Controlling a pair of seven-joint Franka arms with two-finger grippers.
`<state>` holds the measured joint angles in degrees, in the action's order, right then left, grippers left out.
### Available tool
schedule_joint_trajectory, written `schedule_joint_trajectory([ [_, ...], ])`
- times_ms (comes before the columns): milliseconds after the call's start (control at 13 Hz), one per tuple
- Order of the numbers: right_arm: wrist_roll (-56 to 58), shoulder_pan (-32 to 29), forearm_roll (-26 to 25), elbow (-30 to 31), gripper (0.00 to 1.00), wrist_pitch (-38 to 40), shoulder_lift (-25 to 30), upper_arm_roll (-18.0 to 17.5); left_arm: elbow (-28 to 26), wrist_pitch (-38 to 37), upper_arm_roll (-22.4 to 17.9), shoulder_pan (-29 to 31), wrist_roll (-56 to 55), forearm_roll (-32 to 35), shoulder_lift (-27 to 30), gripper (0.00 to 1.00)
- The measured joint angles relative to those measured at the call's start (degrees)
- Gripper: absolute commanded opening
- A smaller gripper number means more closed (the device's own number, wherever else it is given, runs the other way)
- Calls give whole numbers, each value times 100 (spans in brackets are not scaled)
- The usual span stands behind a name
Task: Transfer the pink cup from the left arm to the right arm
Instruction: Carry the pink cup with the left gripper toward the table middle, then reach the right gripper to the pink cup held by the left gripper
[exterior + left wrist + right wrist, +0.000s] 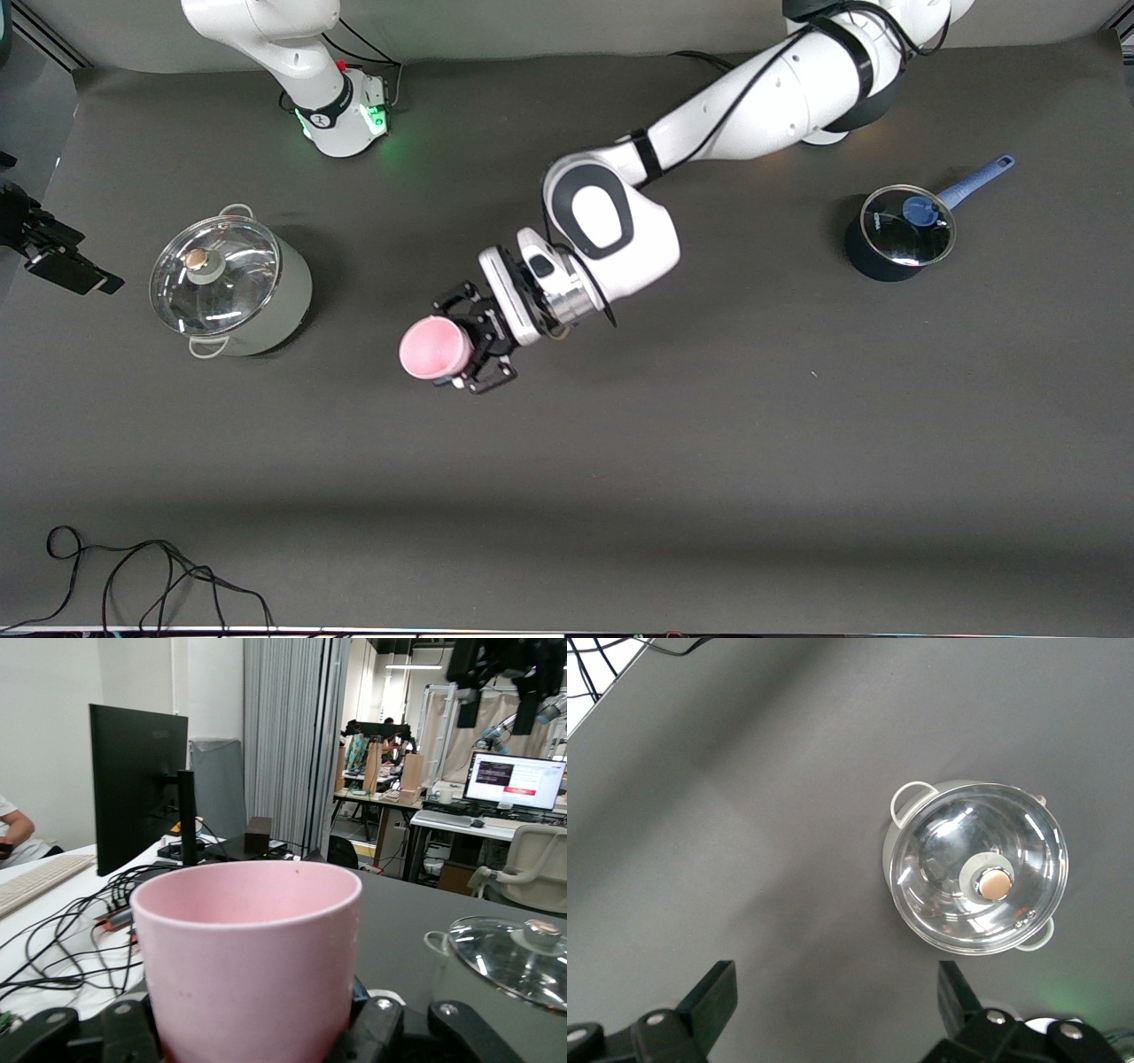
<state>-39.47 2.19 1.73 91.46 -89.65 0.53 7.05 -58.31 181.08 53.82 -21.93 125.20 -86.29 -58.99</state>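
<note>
The pink cup [432, 347] hangs over the middle of the table, upright with its wide end up. My left gripper [462, 341] is shut on the cup's narrow end. In the left wrist view the pink cup [252, 957] fills the middle, with a black finger [133, 1032] on either side of its base. My right gripper [834, 979] is open and holds nothing. It looks straight down from high over bare table beside the lidded grey pot [974, 868], well apart from the cup.
The grey pot with a glass lid [230, 283] stands toward the right arm's end. A small dark saucepan with a blue handle [899, 232] stands toward the left arm's end. Loose black cable [151, 576] lies at the table edge nearest the front camera.
</note>
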Motion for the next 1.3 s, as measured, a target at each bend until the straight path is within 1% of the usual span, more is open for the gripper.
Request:
schedule_joint_trajectory([
  [153, -14, 80, 21, -7, 100, -14, -7, -51, 59, 126, 3, -151, -55, 0, 22, 0],
  [383, -494, 540, 80, -273, 100, -24, -157, -122, 181, 248, 2, -311, -77, 0, 25, 0],
  [537, -1005, 804, 334, -629, 100, -25, -404, -141, 226, 262, 1, -341, -115, 0, 26, 0],
  [690, -1405, 1122, 448, -883, 100, -24, -584, -149, 248, 263, 1, -371, -124, 0, 26, 0],
  [997, -2314, 1846, 823, -1225, 100, -22, -740, -161, 265, 275, -1, -397, -130, 0, 26, 0],
  [1150, -2661, 1990, 1088, -1572, 100, 86, -988, -164, 265, 277, -3, -397, -131, 0, 26, 0],
  [1303, -2727, 2102, 1230, -1760, 100, 185, -1219, -165, 267, 278, -4, -398, -131, 0, 26, 0],
])
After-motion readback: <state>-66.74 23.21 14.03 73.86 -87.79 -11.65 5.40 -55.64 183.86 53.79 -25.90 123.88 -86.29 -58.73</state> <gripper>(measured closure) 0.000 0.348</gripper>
